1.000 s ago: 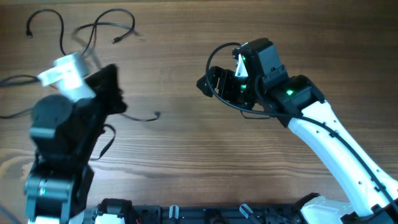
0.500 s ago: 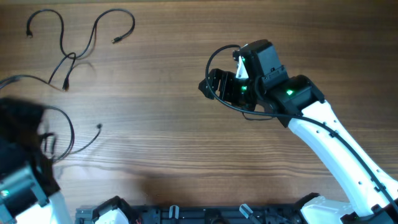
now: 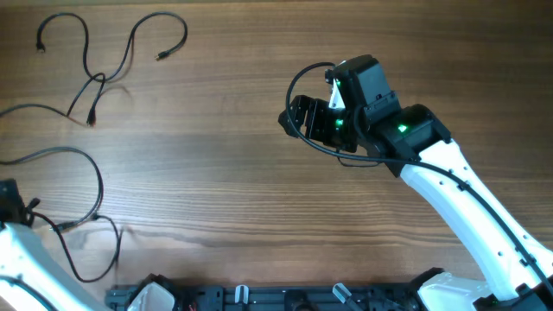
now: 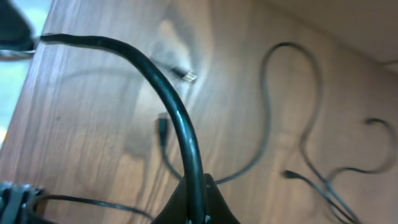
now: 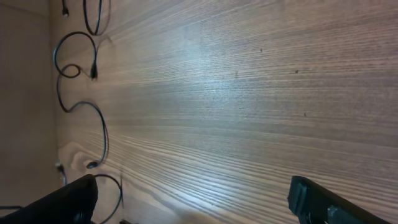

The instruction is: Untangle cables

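Two thin black cables (image 3: 102,79) lie crossed at the table's far left, their plug ends spread apart. A third cable (image 3: 93,177) loops along the left edge towards my left gripper (image 3: 10,200), which is mostly out of the overhead view. In the left wrist view my left gripper (image 4: 202,200) is shut on this cable (image 4: 171,106), which arches up and left from the jaws. Loose strands (image 4: 292,93) and a plug (image 4: 189,76) lie on the wood beyond. My right gripper (image 3: 290,117) is open and empty above the table's middle, far from the cables (image 5: 99,134).
The right arm (image 3: 449,186) runs from the bottom right corner to the table's middle. The arm bases' black fittings (image 3: 259,298) line the front edge. The wooden table (image 3: 225,199) has its left edge close to the looped cable.
My left arm has swung from over the far-left cables down to the bottom left corner, dragging one cable with it. The other two cables are now uncovered. The right arm has barely moved.
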You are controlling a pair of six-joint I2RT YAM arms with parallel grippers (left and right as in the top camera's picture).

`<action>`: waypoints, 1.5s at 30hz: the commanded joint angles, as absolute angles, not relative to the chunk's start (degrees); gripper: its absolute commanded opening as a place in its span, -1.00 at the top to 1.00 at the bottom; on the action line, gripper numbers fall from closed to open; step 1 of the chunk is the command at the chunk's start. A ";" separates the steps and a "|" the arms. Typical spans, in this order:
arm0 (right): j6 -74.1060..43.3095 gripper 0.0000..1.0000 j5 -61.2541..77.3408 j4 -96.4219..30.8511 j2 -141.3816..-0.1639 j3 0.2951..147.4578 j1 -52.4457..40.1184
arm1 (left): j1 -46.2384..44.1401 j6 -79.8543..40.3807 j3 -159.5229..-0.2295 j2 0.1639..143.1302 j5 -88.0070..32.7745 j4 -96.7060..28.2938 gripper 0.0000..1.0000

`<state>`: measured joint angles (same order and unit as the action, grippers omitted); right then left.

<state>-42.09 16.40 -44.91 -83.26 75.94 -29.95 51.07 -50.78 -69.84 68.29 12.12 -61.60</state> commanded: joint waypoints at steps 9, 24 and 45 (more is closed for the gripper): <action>-40.64 -0.99 15.35 -44.25 -83.07 76.44 -30.15 | 51.40 -61.04 -70.39 82.83 13.15 -63.92 0.92; -40.58 -0.99 13.43 -44.60 -83.07 76.42 -30.15 | 51.62 -55.75 -70.32 93.69 1.91 -60.20 0.92; -40.69 -0.99 13.45 -44.40 -83.07 76.42 -30.15 | 53.12 -58.94 -67.46 105.80 12.69 -59.20 0.92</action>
<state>-41.71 14.70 -45.08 -83.26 75.94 -29.95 52.90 -57.80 -68.95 104.29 11.25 -57.76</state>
